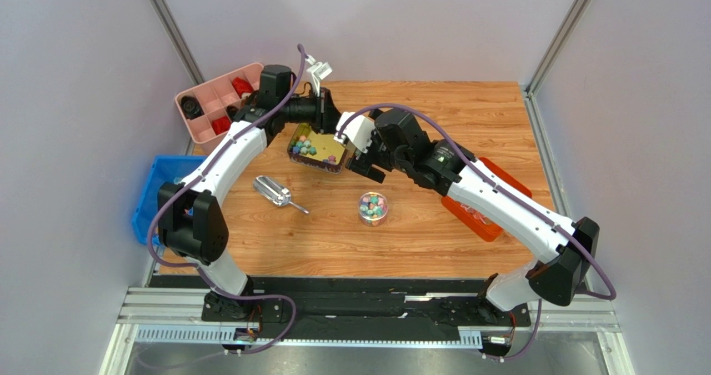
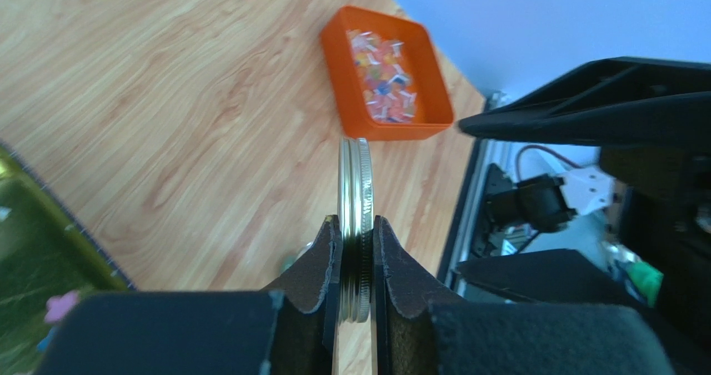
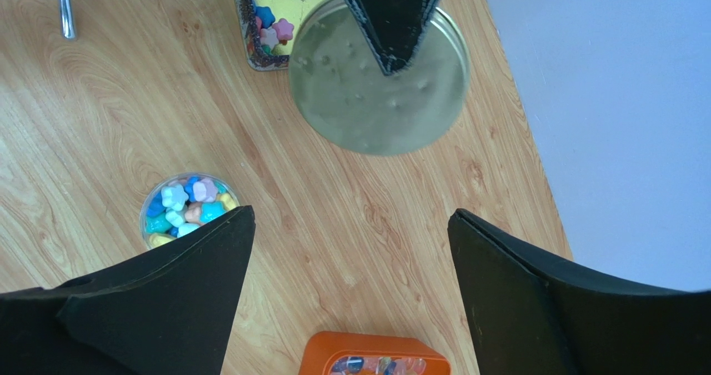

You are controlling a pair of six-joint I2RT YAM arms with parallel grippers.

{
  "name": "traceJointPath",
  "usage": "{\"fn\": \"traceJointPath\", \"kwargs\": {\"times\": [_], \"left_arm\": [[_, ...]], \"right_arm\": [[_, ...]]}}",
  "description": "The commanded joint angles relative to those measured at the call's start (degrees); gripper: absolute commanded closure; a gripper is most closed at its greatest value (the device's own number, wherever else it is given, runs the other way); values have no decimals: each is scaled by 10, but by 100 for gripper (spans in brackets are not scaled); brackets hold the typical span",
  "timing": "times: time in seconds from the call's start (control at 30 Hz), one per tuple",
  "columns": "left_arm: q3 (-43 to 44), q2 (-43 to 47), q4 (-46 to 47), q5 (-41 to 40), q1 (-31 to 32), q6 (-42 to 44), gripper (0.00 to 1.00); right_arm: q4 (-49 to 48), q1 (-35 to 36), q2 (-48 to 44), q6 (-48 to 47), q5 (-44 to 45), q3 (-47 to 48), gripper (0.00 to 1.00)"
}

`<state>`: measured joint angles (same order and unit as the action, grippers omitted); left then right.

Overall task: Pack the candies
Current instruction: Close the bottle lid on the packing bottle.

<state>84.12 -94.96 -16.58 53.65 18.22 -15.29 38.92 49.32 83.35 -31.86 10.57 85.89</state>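
- While the left gripper (image 2: 357, 229) clamps one round metal lid (image 2: 357, 171) edge-on between its pads, the right gripper (image 3: 350, 218) hangs spread wide with nothing in it, facing that lid.
- Count on the wooden table (image 1: 467, 117): one jar, one tin, one scoop, one orange tray, one pink tray, one blue bin.
- One small clear jar (image 1: 361, 210) stands uncovered near the middle, full of candies (image 3: 188, 204) in blue, pink, yellow and green.
- One gold tin (image 3: 240, 21), below the two grippers, holds more loose candies, with much of its floor bare.
- One metal scoop (image 1: 275, 192) lies left of the jar, apart from it.
- Orange tray (image 2: 346, 100): wrapped sweets (image 2: 385, 75).
- Pink tray (image 1: 188, 100), divided: red and black pieces.
- Blue bin (image 1: 154, 175): contents can't be made out.
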Motion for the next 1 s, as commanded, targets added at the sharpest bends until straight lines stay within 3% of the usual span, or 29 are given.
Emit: {"fn": "traceJointPath", "kwargs": {"times": [0.0, 0.63, 0.97], "left_arm": [[22, -23, 70, 95, 1, -123, 100], [-20, -27, 196, 172, 2, -228, 100], [-42, -30, 255, 191, 2, -276, 100]], "right_arm": [[-41, 2, 8, 38, 7, 29, 9], [-79, 2, 37, 43, 30, 35, 6], [-80, 2, 37, 38, 27, 29, 14]]}}
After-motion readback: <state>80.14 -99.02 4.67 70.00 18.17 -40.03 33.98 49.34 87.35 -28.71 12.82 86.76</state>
